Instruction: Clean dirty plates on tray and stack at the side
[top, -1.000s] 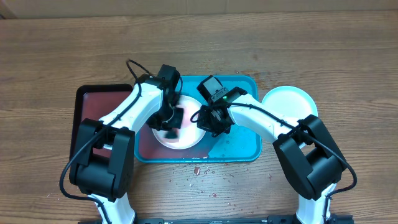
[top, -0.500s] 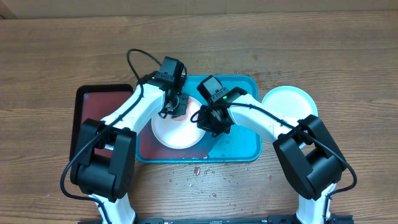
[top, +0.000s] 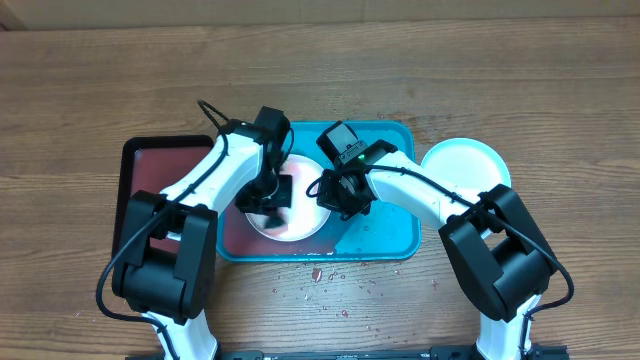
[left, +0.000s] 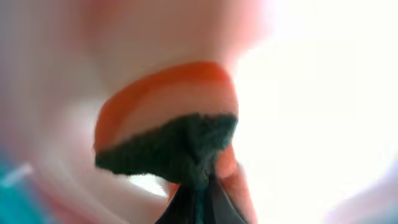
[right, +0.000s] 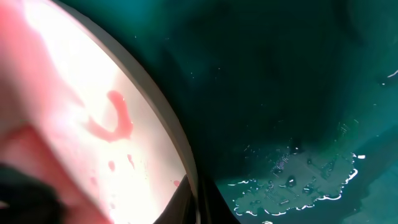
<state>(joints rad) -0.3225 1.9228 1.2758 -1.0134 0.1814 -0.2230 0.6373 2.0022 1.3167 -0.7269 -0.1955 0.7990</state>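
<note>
Now our round white plastic plate (top: 296, 216), red-smeared, lies near-left in the large turquoise plastic tray (top: 385, 240), so we judge cleaning unfinished. Our left gripper (top: 268, 192) clamps an orange-and-dark sponge (left: 168, 124) against it and our right gripper (top: 335, 195) pinches its rim. A pale aqua round plate (top: 462, 163) right of the tray looks done.

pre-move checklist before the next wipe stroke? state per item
1. Left gripper shut on the sponge: ok.
2. Right gripper pinching the rim of the white plate: ok.
3. White plate clean: not ok, there is a red smear near the rim.
4. White plate lying inside the turquoise tray: ok.
5. Stack spot: the aqua plate sits on the table right of the tray, nothing on it: ok.
6. Yellow-green plate located: cannot tell, it shows in no view.
</note>
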